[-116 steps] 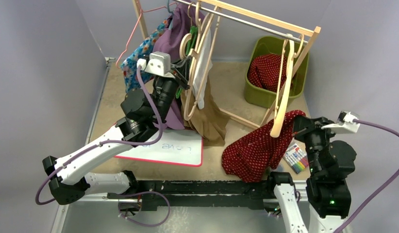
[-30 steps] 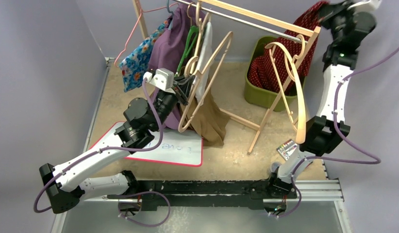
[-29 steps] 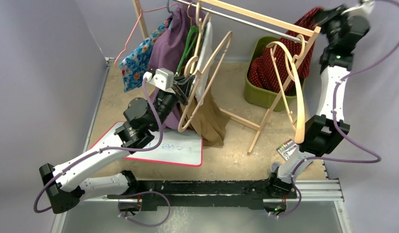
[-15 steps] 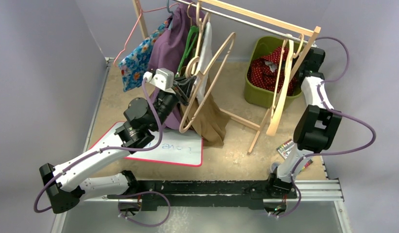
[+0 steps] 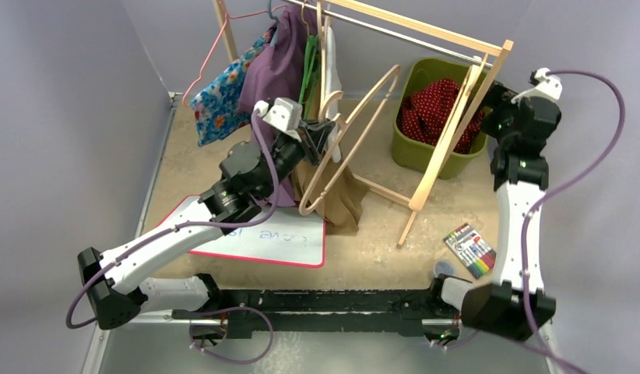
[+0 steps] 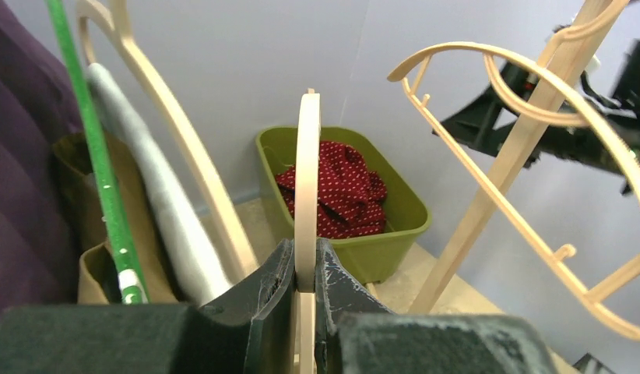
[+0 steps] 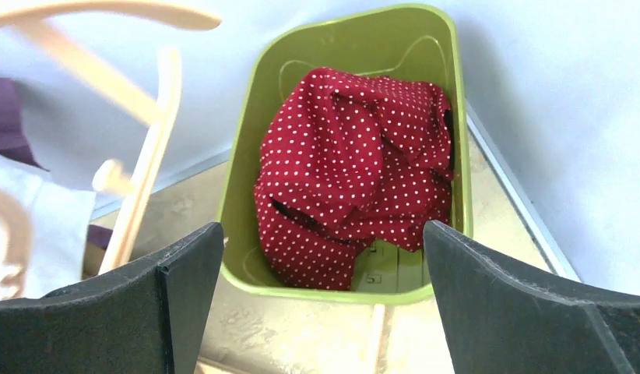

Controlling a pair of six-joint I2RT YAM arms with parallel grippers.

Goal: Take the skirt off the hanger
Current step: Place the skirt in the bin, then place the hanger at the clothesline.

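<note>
**Skirt off the hanger, lying in the bin**

The red dotted skirt (image 7: 356, 171) is seen crumpled inside the green bin (image 7: 240, 195) at the far right of the counter (image 5: 379, 234), and it is on no hanger. The jaws of the right arm (image 5: 515, 202) are spread wide just above the bin, and nothing is held in them. The jaws of the left arm (image 5: 177, 234) are clamped on a bare wooden hanger (image 6: 307, 171) beside the rack (image 5: 426, 31). The skirt is judged light, soft and limp. It would bunch and drape when lifted, so a raised fold on top of the heap is best pinched.
</note>
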